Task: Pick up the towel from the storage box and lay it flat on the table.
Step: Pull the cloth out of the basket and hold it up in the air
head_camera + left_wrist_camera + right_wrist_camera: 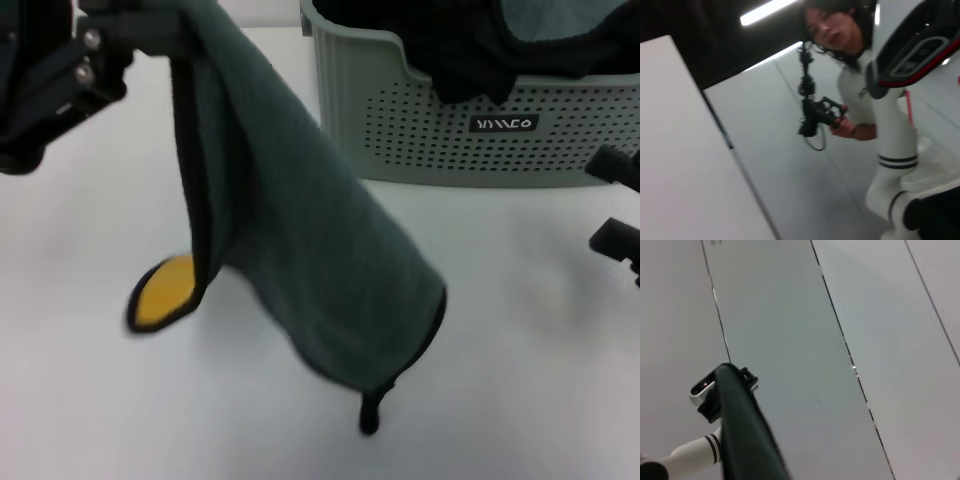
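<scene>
1. Gripping the towel [300,230] by its top edge, left gripper [140,40] sits high over the table [80,400], clamped on cloth.
2. Towel hangs down from it, grey-teal face out, yellow corner curled low, bottom near tabletop.
3. Storage box [450,130] behind, dark cloth [470,50] inside.
4. Right gripper [615,205] at table's right edge; fingers apart.
</scene>
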Robot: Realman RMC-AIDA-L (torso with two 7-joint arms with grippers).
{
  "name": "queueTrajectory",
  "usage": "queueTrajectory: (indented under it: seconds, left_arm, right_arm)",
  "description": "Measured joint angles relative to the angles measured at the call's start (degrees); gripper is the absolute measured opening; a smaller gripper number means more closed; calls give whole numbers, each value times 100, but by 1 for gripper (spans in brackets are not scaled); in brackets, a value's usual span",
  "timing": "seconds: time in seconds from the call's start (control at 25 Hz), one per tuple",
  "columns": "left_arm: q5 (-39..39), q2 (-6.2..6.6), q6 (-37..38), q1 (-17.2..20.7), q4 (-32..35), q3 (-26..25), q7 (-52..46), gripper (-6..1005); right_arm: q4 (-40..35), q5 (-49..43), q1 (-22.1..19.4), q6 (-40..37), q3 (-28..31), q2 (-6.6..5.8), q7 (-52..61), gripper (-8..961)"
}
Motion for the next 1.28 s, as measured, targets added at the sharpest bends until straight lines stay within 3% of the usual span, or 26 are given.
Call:
queueTrajectory:
  seconds: [0.2,0.32,0.4,0.44,0.48,0.52,0.72,0.88,1.04,1.28]
  left_arm:
    - [-155,2,20,-114,139,324,-5,23]
    - [-345,-21,23,-132,174,507,-10,24]
    - [-549,-116,21,-141,177,553,-1,24]
    - [-652,-240,-1,-150,176,457,24,24]
    - [-652,-240,-1,-150,176,457,24,24]
    - [-702,-344,-23,-160,176,330,34,24]
    - [-722,-733,-126,-243,176,-407,41,25]
    - [-712,-683,-160,-326,184,-418,34,26]
    - [-786,-467,-36,-511,247,-162,-30,26]
    - [-816,-589,-153,-717,322,-347,2,27]
  right_arm:
    - [-4,-44,185,2,2,-59,968,842]
    - [16,-265,536,244,-26,-206,2147,842]
    - [35,-575,782,397,-28,-295,2714,841]
    - [42,-725,889,416,-26,-319,2864,841]
    - [35,-892,967,401,-25,-321,2903,840]
    - [-2,-1028,1017,367,-21,-316,2806,840]
    - [-81,-1527,972,179,3,-199,1598,837]
    - [-77,-1511,673,84,206,-110,1081,832]
    - [-28,-1496,524,-39,698,-2,1228,826]
    - [-44,-1695,506,60,819,295,1143,819]
